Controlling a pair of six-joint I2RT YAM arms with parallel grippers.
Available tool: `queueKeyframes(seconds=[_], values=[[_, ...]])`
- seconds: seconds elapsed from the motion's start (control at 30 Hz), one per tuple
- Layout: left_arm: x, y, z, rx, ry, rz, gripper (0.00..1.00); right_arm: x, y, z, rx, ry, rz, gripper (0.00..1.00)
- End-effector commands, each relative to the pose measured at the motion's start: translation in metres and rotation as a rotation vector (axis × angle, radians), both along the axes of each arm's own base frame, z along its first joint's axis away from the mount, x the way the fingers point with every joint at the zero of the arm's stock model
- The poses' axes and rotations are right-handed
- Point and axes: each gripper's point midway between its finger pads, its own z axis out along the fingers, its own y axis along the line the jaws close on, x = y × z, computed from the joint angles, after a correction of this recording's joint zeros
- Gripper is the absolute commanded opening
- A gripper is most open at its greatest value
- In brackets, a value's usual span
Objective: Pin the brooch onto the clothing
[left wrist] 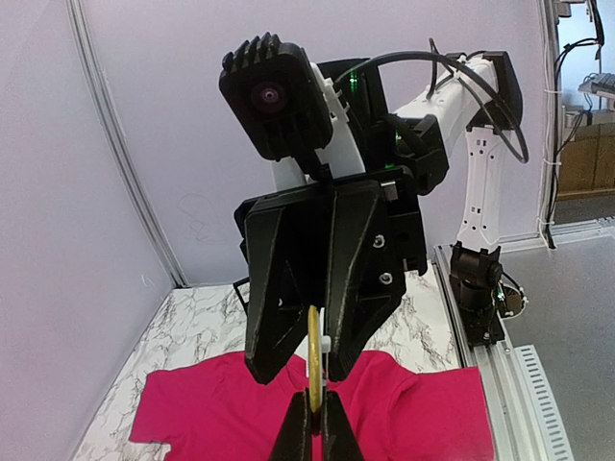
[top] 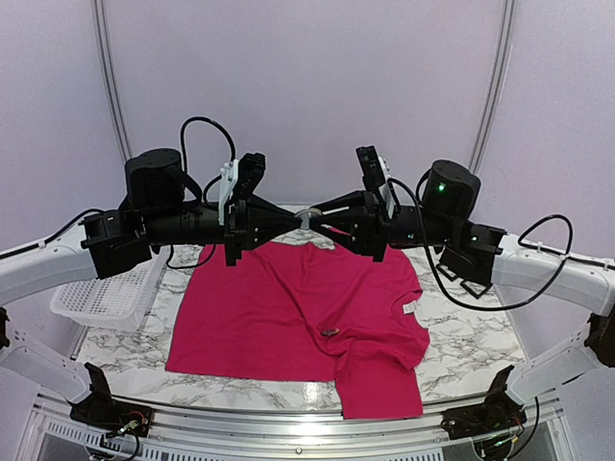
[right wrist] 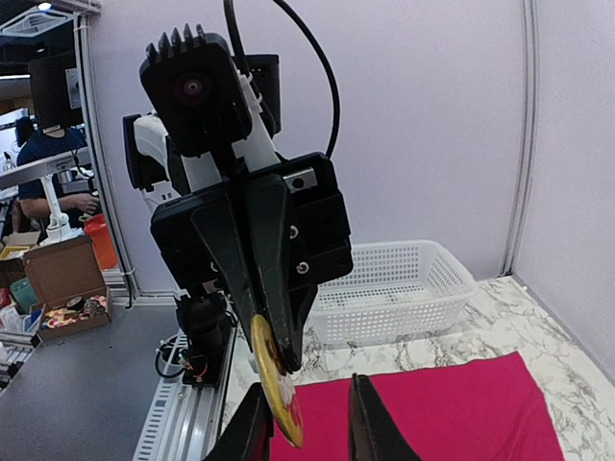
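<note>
The crimson-pink T-shirt [top: 279,317] lies spread on the marble table, its white neck label [top: 411,306] at the right. Both arms meet in the air above its far edge. My left gripper [top: 298,220] is shut on the rim of a round yellow brooch [left wrist: 314,360], seen edge-on in the left wrist view. In the right wrist view the brooch [right wrist: 277,384] hangs from the left fingers, beside my right gripper's left finger. My right gripper [right wrist: 307,432] is open, its fingers standing either side of the brooch. The shirt also shows below in both wrist views [left wrist: 211,403] [right wrist: 452,413].
A white mesh basket [top: 101,298] stands at the table's left edge, also in the right wrist view [right wrist: 394,288]. A small dark object [top: 330,332] lies on the shirt near its middle. A metal rail [top: 288,423] runs along the near edge.
</note>
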Motion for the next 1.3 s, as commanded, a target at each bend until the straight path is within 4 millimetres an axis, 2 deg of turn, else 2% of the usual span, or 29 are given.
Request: queueKeyframes(seconds=[0.0, 0.2, 0.37, 0.67, 0.8, 0.93, 1.1, 1.17, 1.27], values=[[-0.007, 0.004, 0.012, -0.036, -0.039, -0.012, 0.0, -0.001, 0.003, 0.017, 0.031, -0.015, 0.007, 0.22], [-0.011, -0.001, 0.005, -0.005, -0.034, -0.031, 0.0, 0.003, 0.007, 0.017, 0.022, 0.002, 0.005, 0.16], [-0.025, -0.006, 0.004, 0.003, -0.053, -0.079, 0.0, 0.01, 0.01, 0.011, -0.004, 0.019, -0.02, 0.1], [-0.044, -0.018, 0.002, 0.015, -0.058, -0.164, 0.0, 0.023, 0.017, 0.009, -0.036, 0.031, -0.082, 0.09], [-0.046, -0.018, 0.003, 0.013, -0.061, -0.174, 0.0, 0.02, 0.02, 0.008, -0.046, 0.009, -0.081, 0.11], [-0.033, -0.014, 0.007, 0.005, -0.074, -0.083, 0.0, 0.007, 0.02, 0.002, -0.089, -0.056, -0.03, 0.17], [0.008, 0.004, 0.011, 0.016, -0.112, 0.159, 0.0, -0.037, -0.003, -0.004, -0.132, -0.21, 0.122, 0.43], [0.014, 0.009, 0.012, 0.02, -0.119, 0.194, 0.0, -0.047, -0.013, -0.01, -0.166, -0.244, 0.139, 0.53], [0.014, 0.01, 0.011, 0.026, -0.121, 0.194, 0.0, -0.051, -0.026, -0.012, -0.199, -0.274, 0.108, 0.6]])
